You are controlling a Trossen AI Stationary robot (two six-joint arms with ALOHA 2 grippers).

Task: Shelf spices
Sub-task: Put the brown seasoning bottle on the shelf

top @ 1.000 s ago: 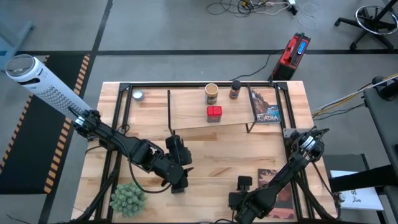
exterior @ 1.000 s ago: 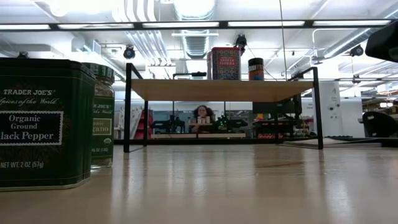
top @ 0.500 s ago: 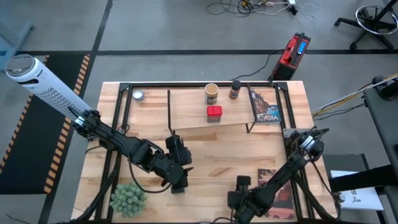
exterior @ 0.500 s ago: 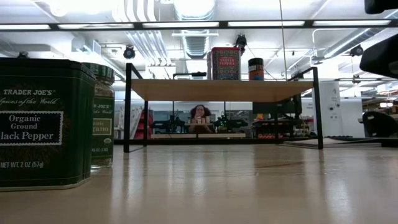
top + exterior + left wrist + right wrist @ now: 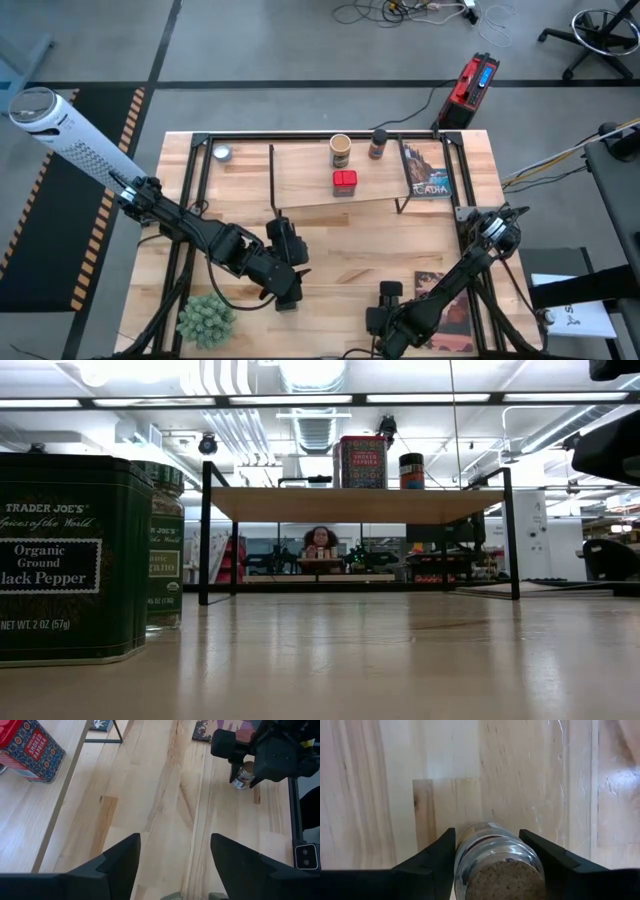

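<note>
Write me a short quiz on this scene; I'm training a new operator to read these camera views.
1. True or false: the red tin stands on the shelf.
2. Which hand straddles the small glass jar: A) left, B) right?
3. Fill in: the dark green tin is labelled organic ground ____.
Key: 1 true; 2 B, the right hand; 3 black pepper.

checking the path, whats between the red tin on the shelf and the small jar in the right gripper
Only bare tabletop between the red tin and the small jar, seen in the left wrist view.
</note>
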